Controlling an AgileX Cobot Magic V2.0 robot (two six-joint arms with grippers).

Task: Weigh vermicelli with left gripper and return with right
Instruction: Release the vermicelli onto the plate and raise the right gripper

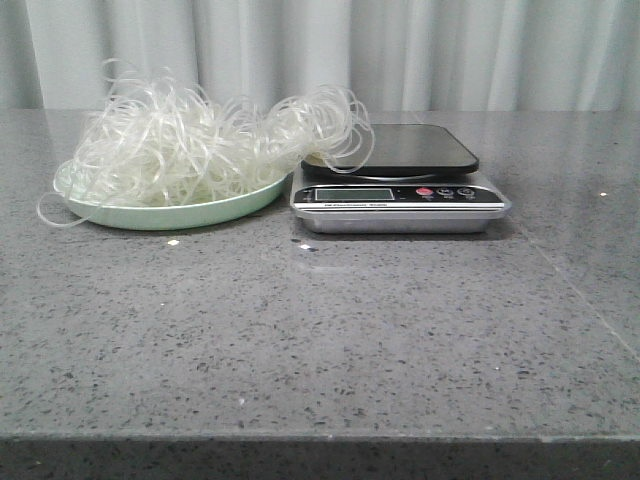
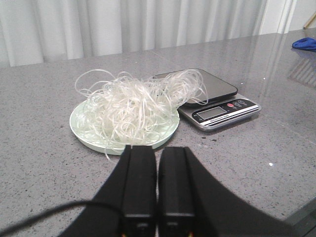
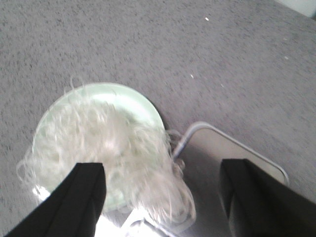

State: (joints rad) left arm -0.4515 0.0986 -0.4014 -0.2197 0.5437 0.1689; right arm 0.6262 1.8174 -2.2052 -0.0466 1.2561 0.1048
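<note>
Ahead, the vermicelli [image 1: 205,145] heaps on its plate [image 1: 120,213], loops spilling onto the scale [image 1: 400,180] beside it. Left gripper [image 2: 157,185], fingers pressed together and empty, faces it. Right gripper [image 3: 163,195] hangs spread wide above.

1. A pale-green plate [image 1: 215,212] sits left of centre in the front view, on a grey speckled tabletop [image 1: 320,340].
2. A digital kitchen scale [image 1: 400,190] stands just right of the plate, its dark platform [image 1: 410,148] above a silver base.
3. White curtains [image 1: 400,50] span the top.
4. A blue cloth [image 2: 304,44] lies at the upper right of the left wrist view.
</note>
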